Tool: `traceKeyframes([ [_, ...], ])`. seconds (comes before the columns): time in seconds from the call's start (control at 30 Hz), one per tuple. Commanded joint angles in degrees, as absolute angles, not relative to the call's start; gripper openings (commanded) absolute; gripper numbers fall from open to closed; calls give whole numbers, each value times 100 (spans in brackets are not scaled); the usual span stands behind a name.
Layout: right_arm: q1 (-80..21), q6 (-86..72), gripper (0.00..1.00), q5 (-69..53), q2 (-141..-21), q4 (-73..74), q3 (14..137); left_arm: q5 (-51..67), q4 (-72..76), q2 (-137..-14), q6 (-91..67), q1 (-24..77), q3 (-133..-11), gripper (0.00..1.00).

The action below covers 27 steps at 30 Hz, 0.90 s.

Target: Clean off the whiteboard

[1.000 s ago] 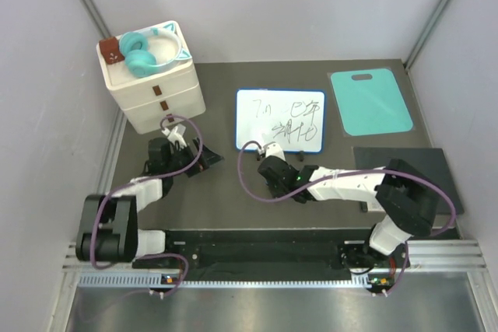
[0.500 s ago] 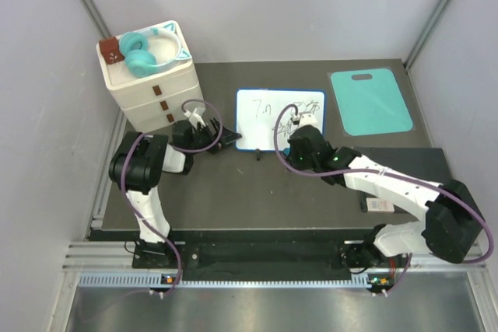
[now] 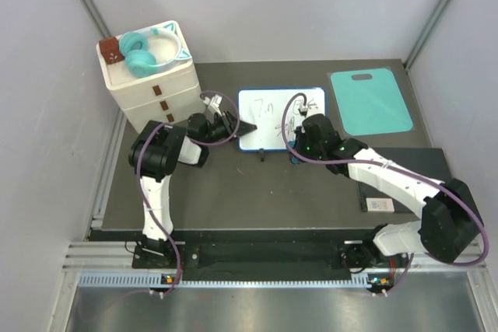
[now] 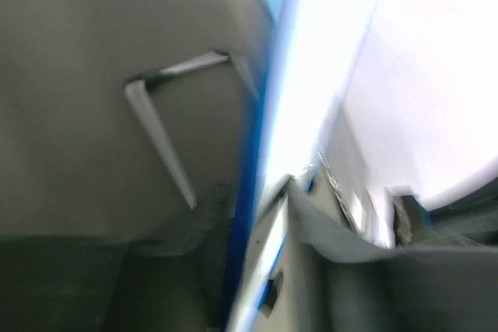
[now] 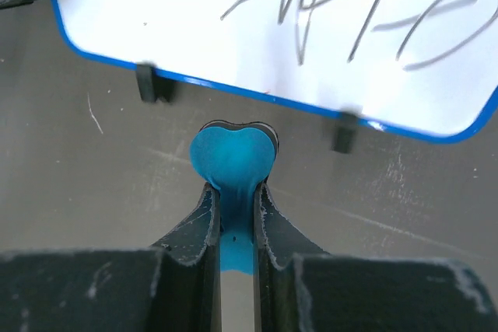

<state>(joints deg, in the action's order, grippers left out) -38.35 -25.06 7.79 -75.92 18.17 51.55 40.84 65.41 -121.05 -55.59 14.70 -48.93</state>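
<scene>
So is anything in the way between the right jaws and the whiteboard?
Nothing I can see. The right jaws pinch a blue eraser just short of the whiteboard, with only bare tabletop between.

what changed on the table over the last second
The left gripper swung right, away from the drawer unit, to the whiteboard and its left edge; whether its jaws hold it is unclear. The right gripper, shut on a blue eraser, rose from the table in front of the board and moved right and forward to the near edge. The board, its scribbles, teal mat and headphones stayed put.
</scene>
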Motion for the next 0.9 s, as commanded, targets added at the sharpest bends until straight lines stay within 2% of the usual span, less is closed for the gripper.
traceKeyframes([
  [0.0,-3718,-2364,0,791,-7585,1626,5484,4184,7258,-12348,-5695,1547,-4914,20],
  [0.07,-3727,-2338,0,1010,-7559,1626,5484,4227,7435,-12436,-5809,1547,-4712,2],
  [0.1,-3727,-2312,0,1089,-7550,1600,5450,4228,7697,-12437,-5844,1547,-4598,0],
  [0.27,-3631,-2250,0,1731,-7479,1389,5318,3973,7946,-12261,-5555,1547,-3797,0],
  [0.5,-2972,-2145,0,1529,-7681,563,5106,3990,7647,-12401,-5177,1547,-3621,0],
  [0.87,-2716,-1468,0,1231,-9140,-956,5194,3981,8278,-13095,-5405,1529,-3428,0],
])
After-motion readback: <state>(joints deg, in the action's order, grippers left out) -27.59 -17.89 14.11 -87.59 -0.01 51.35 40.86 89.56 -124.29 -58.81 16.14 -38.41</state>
